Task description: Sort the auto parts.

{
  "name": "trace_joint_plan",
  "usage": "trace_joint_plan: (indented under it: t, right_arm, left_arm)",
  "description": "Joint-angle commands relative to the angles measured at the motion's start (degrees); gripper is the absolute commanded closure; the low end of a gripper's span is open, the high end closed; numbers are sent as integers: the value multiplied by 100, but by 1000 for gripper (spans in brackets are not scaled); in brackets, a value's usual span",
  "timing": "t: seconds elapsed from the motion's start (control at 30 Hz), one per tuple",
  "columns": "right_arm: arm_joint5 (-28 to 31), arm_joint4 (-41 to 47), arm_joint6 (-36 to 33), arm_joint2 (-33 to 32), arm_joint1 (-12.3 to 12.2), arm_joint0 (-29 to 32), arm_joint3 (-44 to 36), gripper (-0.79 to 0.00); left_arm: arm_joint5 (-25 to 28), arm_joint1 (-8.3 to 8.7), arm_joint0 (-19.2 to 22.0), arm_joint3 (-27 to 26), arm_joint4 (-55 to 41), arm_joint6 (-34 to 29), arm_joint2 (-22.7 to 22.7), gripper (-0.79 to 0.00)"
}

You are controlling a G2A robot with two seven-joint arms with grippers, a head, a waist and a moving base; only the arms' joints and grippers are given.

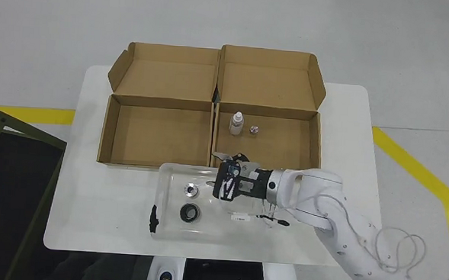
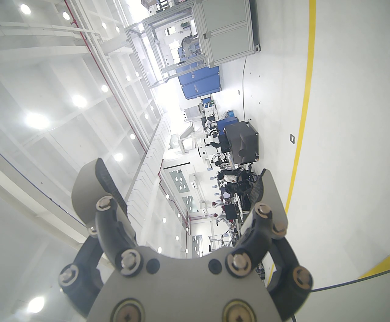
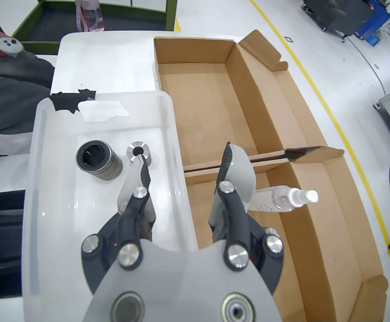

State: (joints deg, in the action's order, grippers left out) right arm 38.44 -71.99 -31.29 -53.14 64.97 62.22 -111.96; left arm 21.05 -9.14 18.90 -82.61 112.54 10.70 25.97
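1. The right end effector [image 3: 186,155] is held open and empty above the rim of the clear bin [image 3: 30,183].
2. The silver bushing [image 3: 138,151] stands in the bin, just beside the black bearing [image 3: 97,163].
3. The bushing should be straddled squarely, the bearing untouched, before closing.

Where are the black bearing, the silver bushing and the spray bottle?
black bearing [image 3: 93,155]: right wrist view, open end.
silver bushing [image 3: 133,149]: right wrist view, top face.
spray bottle [image 3: 274,199]: right wrist view, clear body.

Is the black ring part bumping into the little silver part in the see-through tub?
Apart. The top view shows bare tub floor between the black ring part and the little silver part.
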Motion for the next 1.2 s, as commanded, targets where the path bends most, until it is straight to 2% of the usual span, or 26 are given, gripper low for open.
trace_joint_plan:
  t: [0.0,0.23,0.47,1.03,1.17]
  right_arm:
    - [-21,-23,6,141,27,-49,76,-400]
    - [-75,-235,11,576,110,-113,94,-453]
    - [-153,-390,-98,932,204,-245,286,-406]
    - [-454,-661,-148,1536,482,-652,888,-422]
    - [-484,-678,-146,1596,535,-724,1020,-403]
  left_arm:
    - [0,0,0,0,0,0,0,-785]
    - [0,0,0,0,0,0,0,-785]
    - [0,0,0,0,0,0,0,-785]
    - [0,0,0,0,0,0,0,-785]
    - [0,0,0,0,0,0,0,-785]
